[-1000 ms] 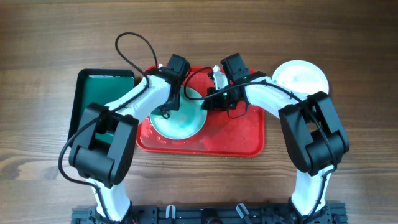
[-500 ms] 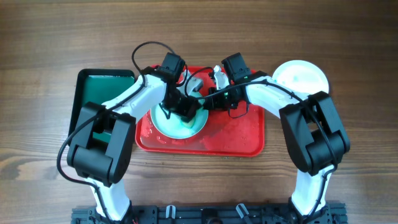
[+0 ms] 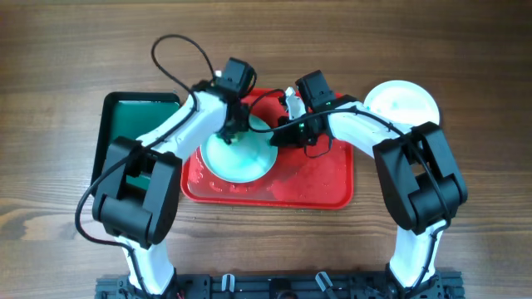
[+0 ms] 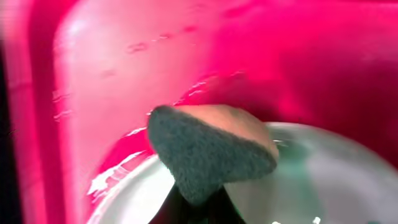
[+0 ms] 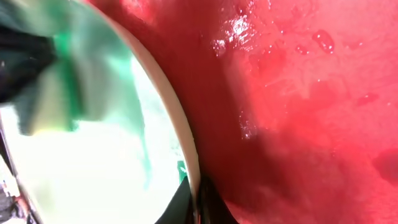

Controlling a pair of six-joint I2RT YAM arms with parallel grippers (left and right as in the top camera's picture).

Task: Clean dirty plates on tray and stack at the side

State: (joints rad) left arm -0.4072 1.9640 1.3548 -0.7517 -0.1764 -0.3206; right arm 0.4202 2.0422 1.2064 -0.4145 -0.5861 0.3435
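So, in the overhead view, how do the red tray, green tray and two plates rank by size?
1. red tray
2. green tray, partly hidden
3. plate on the red tray and white plate beside it: they look alike and both are partly covered, so I won't rank them.

A small green tray (image 3: 137,116) with a black rim sits on the brown wooden counter (image 3: 50,50), over on the left side. Close up, a wedge of sponge (image 4: 211,152) shows its rough grey face, with tan backing behind.
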